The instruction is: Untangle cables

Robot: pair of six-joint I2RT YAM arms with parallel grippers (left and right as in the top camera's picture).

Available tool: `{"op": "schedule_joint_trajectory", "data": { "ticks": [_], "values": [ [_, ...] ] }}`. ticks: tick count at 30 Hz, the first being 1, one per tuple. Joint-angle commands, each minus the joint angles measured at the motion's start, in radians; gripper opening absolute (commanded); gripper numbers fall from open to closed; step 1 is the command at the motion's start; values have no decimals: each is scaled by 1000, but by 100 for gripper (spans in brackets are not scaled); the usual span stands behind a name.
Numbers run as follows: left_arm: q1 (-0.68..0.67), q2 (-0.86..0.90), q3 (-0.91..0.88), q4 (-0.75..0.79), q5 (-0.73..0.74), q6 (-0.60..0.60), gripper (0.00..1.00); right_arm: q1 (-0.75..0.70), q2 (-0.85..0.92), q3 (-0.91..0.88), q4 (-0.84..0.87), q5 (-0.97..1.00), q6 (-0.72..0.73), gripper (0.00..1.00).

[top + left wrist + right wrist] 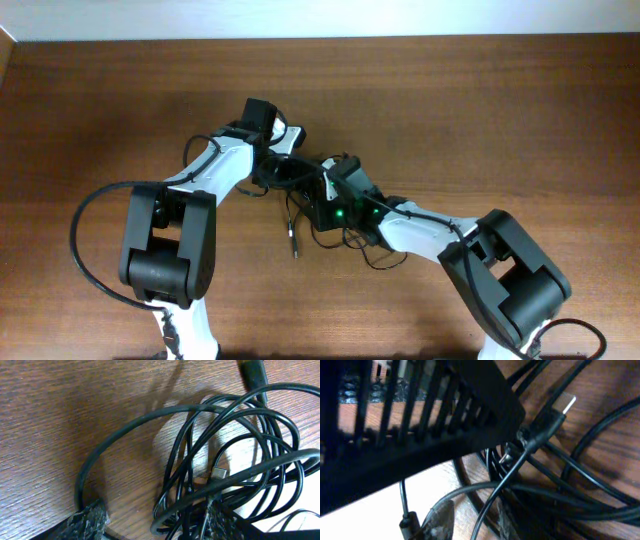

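Cables [252, 472] | inside wide-spread left end effector [156, 517] | right end effector [472, 520]: state unclear

Cables [293, 222] on table [500, 110] — centre

A brown wood-grain table [500, 110] bears a tangle of thin black cables [291, 212] near its middle, loops crossing one another on the wood, one strand trailing toward the robot's side and ending in a small plug [294, 245]
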Motion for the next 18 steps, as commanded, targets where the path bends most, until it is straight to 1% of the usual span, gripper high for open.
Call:
{"op": "schedule_joint_trajectory", "data": {
  "ticks": [1,4,5,6,8,12,14,16,18],
  "values": [
    [5,29,-19,-5,-37,5,68,29,56,-12,-20,139,6,23],
    [5,29,-19,-6,-36,5,68,35,56,-12,-20,129,7,19],
    [5,29,-19,-6,-36,5,68,34,51,-11,-19,84,7,13],
    [5,29,-19,-6,-36,5,68,28,38,-11,-20,32,7,4],
    [5,29,-19,-6,-37,5,68,7,-25,-11,-42,-24,7,4],
    [5,29,-19,-6,-37,4,68,-25,-232,-11,-163,-64,2,4],
    [6,29,-19,-6,-37,-15,73,-44,-366,-11,-216,-67,-1,4],
    [6,29,-19,-6,-37,-14,74,-77,-461,-11,-278,-68,-1,4],
    [6,29,-19,-6,-37,-14,75,-121,-520,-11,-338,-68,-8,4]
  ]
}}
